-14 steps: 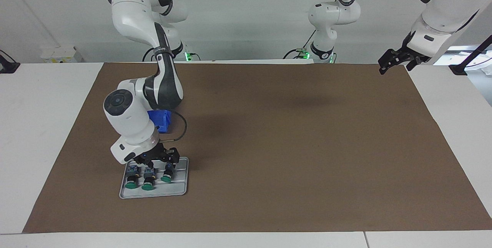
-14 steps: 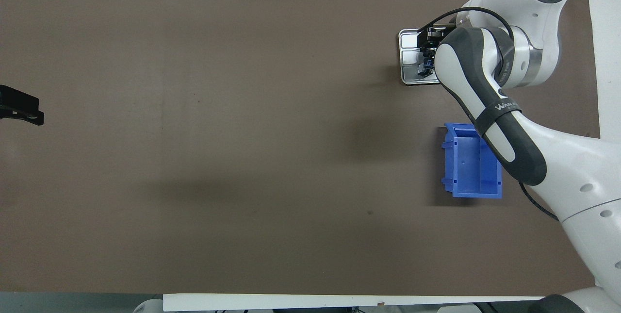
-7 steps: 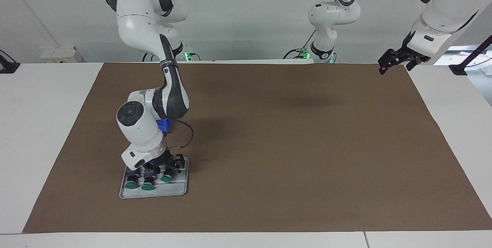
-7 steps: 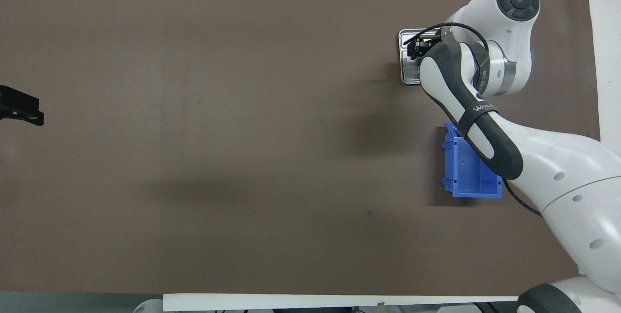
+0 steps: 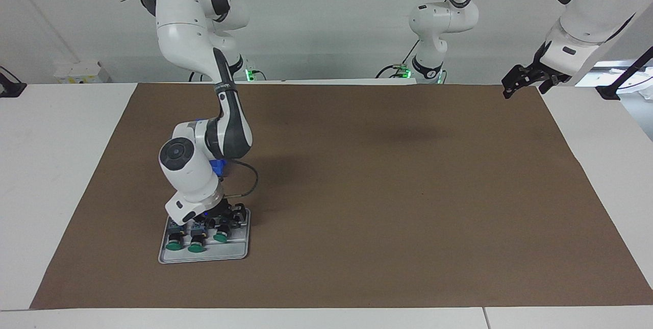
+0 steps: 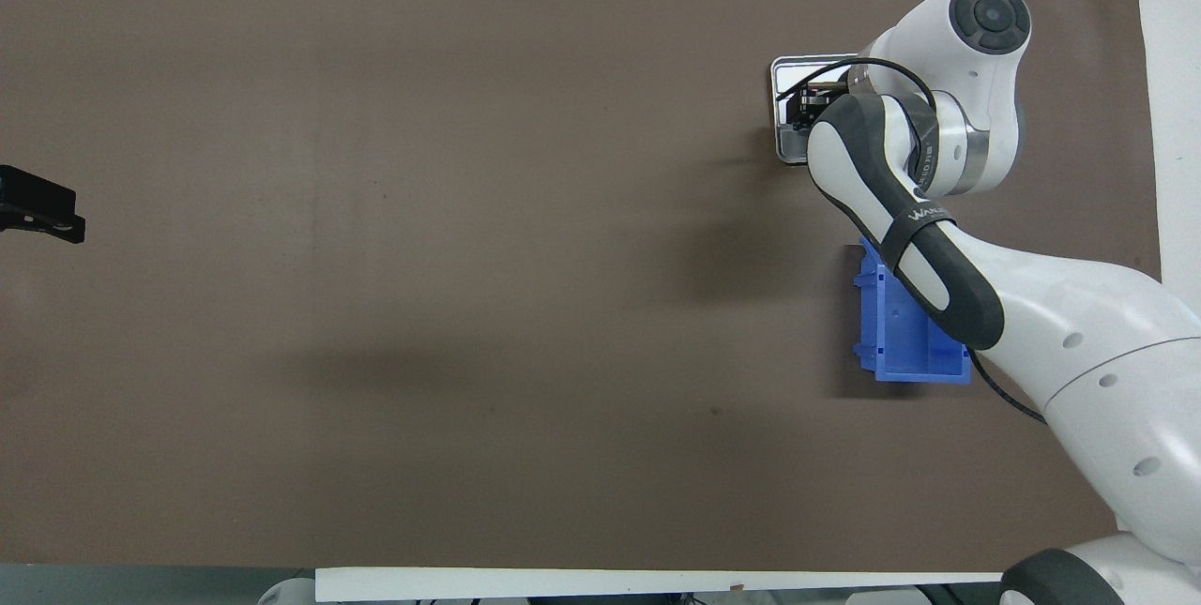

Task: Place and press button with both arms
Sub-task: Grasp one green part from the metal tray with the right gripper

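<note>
Facing view: high camera across the bench (image 5: 46, 176), looking back at both arm bases along the top of frame; whole brown mat (image 5: 382, 191) visible, moderately distant. Overhead view: steep look down from above the robots' end, closer, arms entering at the bottom. Both share the mat (image 6: 422, 258), grey tray (image 5: 240, 252) (image 6: 783, 80) and blue bin (image 6: 901, 342), half a turn apart.

Legible txt, 1 item: I make out "WANLI…" on right arm (image 6: 924, 220) forearm band, rest unreadable.
</note>
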